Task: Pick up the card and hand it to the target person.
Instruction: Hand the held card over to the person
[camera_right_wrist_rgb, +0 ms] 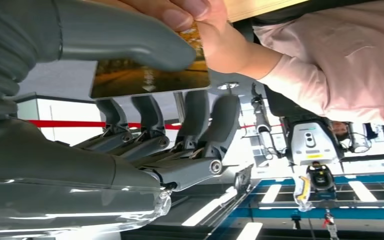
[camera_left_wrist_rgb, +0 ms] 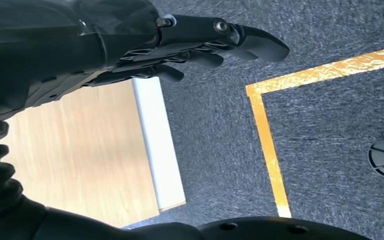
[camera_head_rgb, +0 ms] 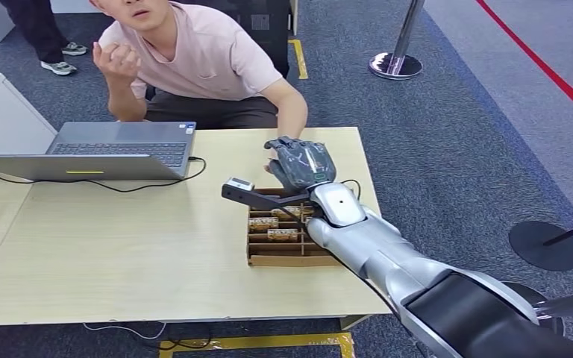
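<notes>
place: demo hall | signs: grey carpet (camera_head_rgb: pixel 455 134); stanchion (camera_head_rgb: pixel 397 60); floor tape (camera_left_wrist_rgb: pixel 267 135); laptop (camera_head_rgb: pixel 112 149)

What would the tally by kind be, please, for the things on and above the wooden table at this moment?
Laptop: 1
Cardboard divider box: 1
Card, held by the person's hand: 1
Dark cable on the table: 1
Total: 4, leaving aside the small cards slotted in the box, which are too small to tally.

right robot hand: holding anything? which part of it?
No. The right robot hand has let go of the card. The person's hand already grips a corner.
</notes>
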Controlling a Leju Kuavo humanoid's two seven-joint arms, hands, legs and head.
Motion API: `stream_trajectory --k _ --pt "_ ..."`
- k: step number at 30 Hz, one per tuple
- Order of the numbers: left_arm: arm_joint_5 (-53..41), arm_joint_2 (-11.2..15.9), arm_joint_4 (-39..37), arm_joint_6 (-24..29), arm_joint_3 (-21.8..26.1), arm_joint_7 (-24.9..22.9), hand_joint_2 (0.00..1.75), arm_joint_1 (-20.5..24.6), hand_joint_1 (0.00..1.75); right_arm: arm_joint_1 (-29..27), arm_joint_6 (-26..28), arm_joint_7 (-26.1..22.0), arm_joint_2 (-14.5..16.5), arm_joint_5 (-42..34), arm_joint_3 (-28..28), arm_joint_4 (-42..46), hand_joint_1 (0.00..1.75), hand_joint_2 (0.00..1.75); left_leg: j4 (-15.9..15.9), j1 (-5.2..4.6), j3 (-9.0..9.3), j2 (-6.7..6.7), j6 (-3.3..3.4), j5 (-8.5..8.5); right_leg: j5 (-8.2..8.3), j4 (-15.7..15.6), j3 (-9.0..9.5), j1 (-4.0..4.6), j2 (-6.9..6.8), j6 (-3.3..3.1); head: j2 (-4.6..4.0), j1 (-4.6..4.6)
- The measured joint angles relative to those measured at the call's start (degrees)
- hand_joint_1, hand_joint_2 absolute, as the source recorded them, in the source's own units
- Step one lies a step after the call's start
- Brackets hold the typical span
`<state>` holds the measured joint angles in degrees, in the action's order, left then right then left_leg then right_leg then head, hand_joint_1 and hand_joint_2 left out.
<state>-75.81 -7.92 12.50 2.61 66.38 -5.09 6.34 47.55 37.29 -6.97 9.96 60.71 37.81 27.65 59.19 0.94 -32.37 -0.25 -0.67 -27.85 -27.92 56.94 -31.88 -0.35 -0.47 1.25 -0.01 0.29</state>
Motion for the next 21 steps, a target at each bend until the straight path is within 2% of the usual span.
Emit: stream_trajectory --k 1,5,9,18,21 --pt "0.0 0.0 0.0 0.0 0.0 0.0 0.0 0.0 0.0 0.1 -0.1 0.1 0.0 0.0 -0.2 -0.1 0.0 1.75 0.0 0.0 0.0 0.0 0.0 0.0 0.0 0.0 0.0 0.0 0.0 0.0 0.01 0.0" --pt "0.7 0.2 0.0 0.1 0.0 -0.2 0.0 0.0 0.0 0.2 -0.4 -0.2 0.0 -1.4 -1.5 -0.6 0.0 1.75 0.0 0.0 0.0 0.0 0.0 0.0 0.0 0.0 0.0 0.0 0.0 0.0 0.01 -0.01" --pt "1.1 0.4 0.0 0.2 0.0 -0.4 0.0 -0.1 0.0 0.6 -1.3 -2.1 -0.2 -4.8 -5.0 -0.8 0.0 1.75 0.0 0.0 0.0 0.0 0.0 0.0 0.0 0.0 0.0 0.0 0.0 0.0 0.0 -0.01" --pt "1.0 0.6 0.0 0.4 0.0 0.0 0.0 -0.3 0.0 1.8 -2.2 -4.1 -2.3 -6.3 -11.2 -0.8 0.0 1.75 0.0 -0.01 0.01 0.0 0.0 0.0 0.01 0.0 0.0 0.0 0.02 0.0 0.01 0.0" --pt "1.0 0.6 0.0 0.4 0.0 -0.1 0.0 -0.3 0.0 1.8 -4.4 -4.4 -2.6 -9.5 -12.9 -0.8 0.0 1.75 0.0 0.0 0.02 0.0 0.0 0.0 0.01 0.0 -0.01 0.0 0.03 -0.01 0.01 -0.01"
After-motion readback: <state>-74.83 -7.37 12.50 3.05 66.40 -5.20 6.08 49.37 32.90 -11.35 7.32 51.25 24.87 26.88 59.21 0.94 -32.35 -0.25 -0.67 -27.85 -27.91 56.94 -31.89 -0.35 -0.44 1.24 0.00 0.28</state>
